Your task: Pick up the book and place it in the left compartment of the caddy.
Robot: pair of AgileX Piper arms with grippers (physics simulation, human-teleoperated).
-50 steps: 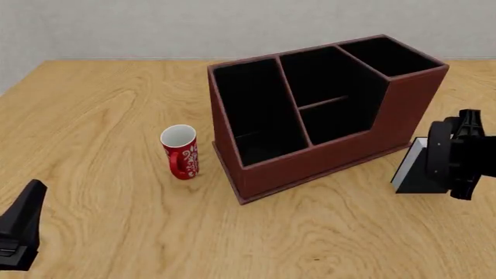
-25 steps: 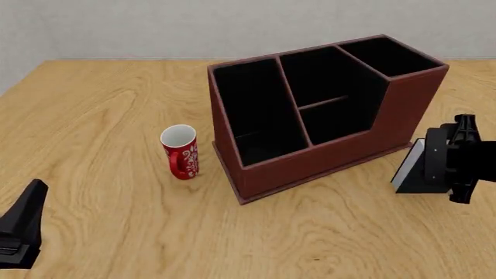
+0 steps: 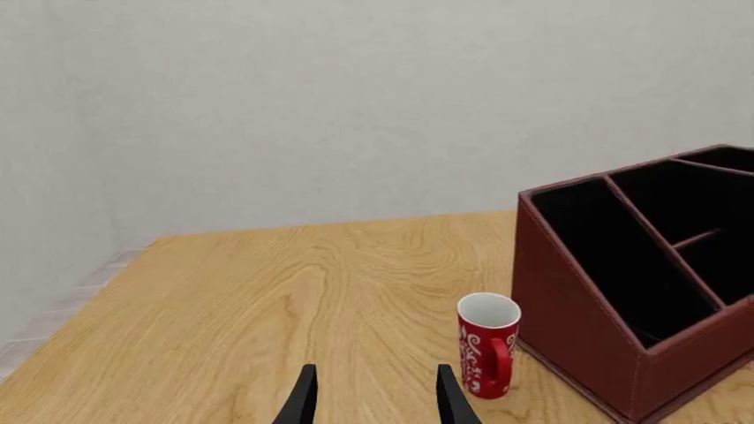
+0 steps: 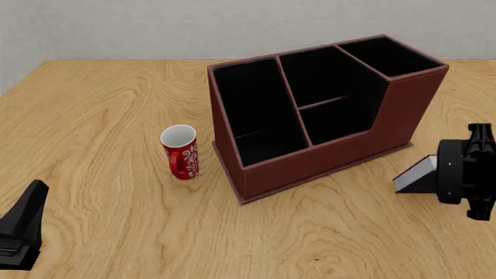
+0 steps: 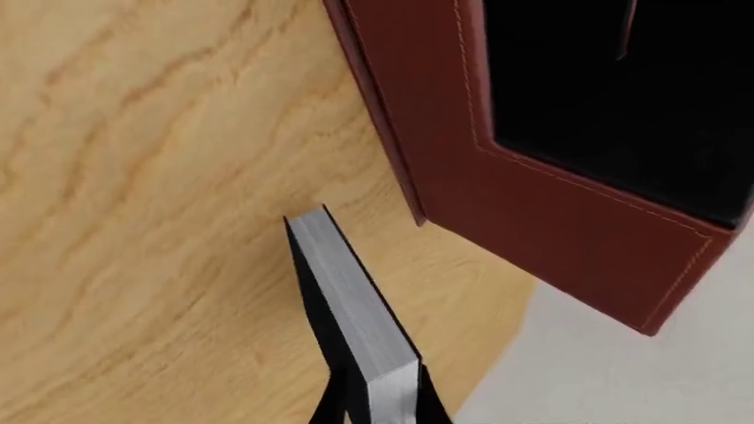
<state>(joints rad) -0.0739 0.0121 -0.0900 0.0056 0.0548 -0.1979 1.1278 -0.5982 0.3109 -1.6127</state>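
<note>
we're gripping the book (image 4: 414, 175) edge-up in the right gripper (image 5: 374, 408), jaws pinching its covers, just right of the caddy (image 4: 326, 148). left gripper (image 3: 373, 402) is idling with jaws narrowly apart near the mug (image 3: 488, 344).

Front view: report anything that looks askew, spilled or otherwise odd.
Only the book stands out: it sits tilted beside the caddy, by its raised end, at the right gripper, whose fingers flank its covers. The mug stands upright, nothing spilled. The left gripper is open and empty.
</note>
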